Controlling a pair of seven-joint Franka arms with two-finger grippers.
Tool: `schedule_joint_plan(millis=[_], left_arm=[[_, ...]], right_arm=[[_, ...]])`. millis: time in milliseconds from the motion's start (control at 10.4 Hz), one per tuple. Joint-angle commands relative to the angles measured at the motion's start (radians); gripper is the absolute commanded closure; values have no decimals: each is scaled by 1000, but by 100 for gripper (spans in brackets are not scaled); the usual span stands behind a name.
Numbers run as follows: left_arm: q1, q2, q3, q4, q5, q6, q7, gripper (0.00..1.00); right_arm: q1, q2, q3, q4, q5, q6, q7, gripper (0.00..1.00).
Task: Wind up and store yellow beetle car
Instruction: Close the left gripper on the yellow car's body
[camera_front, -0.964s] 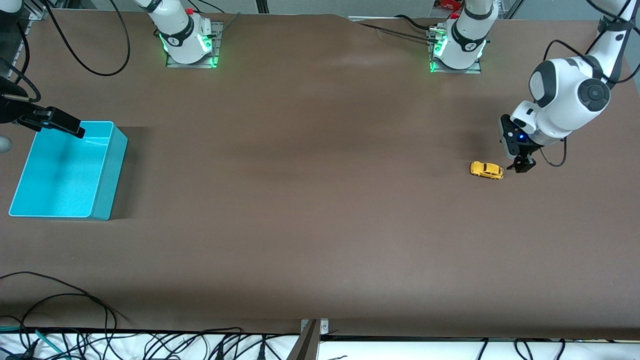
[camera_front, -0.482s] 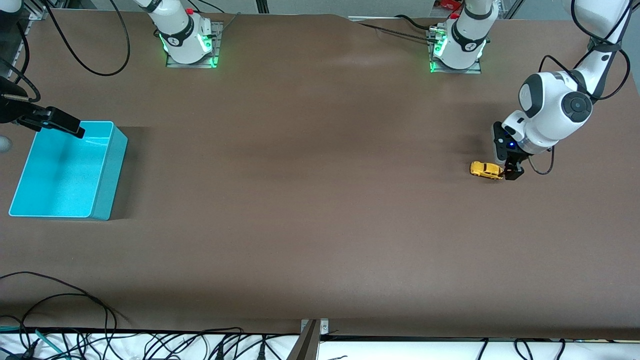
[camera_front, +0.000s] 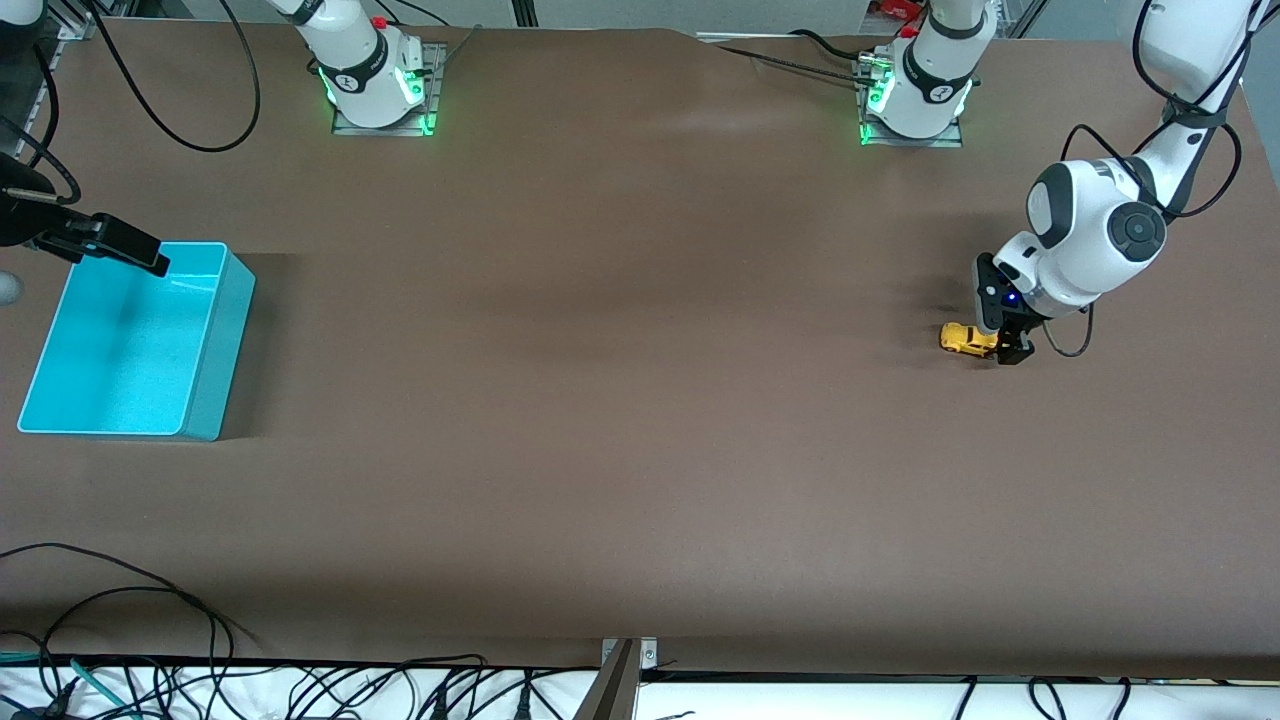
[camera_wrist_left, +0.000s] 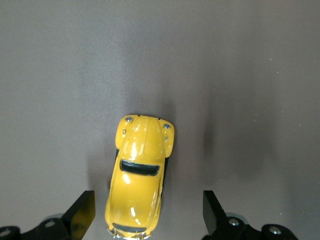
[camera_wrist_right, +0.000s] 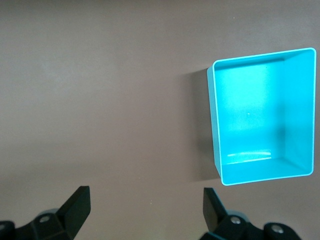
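Observation:
The yellow beetle car (camera_front: 960, 339) stands on its wheels on the brown table toward the left arm's end. My left gripper (camera_front: 1003, 346) is down at the car's end, open, with one finger on each side of it. In the left wrist view the beetle car (camera_wrist_left: 140, 170) has its rear between the two fingers (camera_wrist_left: 82, 214), with a gap on both sides; the left gripper (camera_wrist_left: 149, 216) touches nothing. My right gripper (camera_front: 150, 260) waits open over the rim of the turquoise bin (camera_front: 225, 340). In its own view the right gripper (camera_wrist_right: 145, 210) holds nothing.
The turquoise bin (camera_wrist_right: 214, 130) at the right arm's end has nothing in it. Both robot bases (camera_front: 375, 90) stand along the table's edge farthest from the camera. Cables (camera_front: 150, 620) lie at the edge nearest the camera.
The left gripper has come down and slid over the car's end, so its fingers now straddle it. The car and the right arm have not moved.

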Motion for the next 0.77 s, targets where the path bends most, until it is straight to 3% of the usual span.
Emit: schedule_joint_plan(millis=[0, 193, 289, 386, 675], left_arm=[[-2, 21, -5, 19, 1, 26, 11, 26], [-2, 21, -5, 34, 4, 26, 12, 65], [-2, 19, -5, 34, 3, 26, 12, 91], [0, 18, -3, 34, 3, 26, 12, 100], [9, 18, 5, 39, 1, 21, -9, 100]], right_arm=[[-1, -2, -1, 15, -11, -14, 8, 0], [-1, -2, -1, 14, -11, -14, 9, 0], [-1, -2, -1, 14, -11, -14, 9, 0], [-1, -2, -1, 14, -11, -14, 11, 0], [-1, -2, -1, 14, -11, -14, 11, 0]])
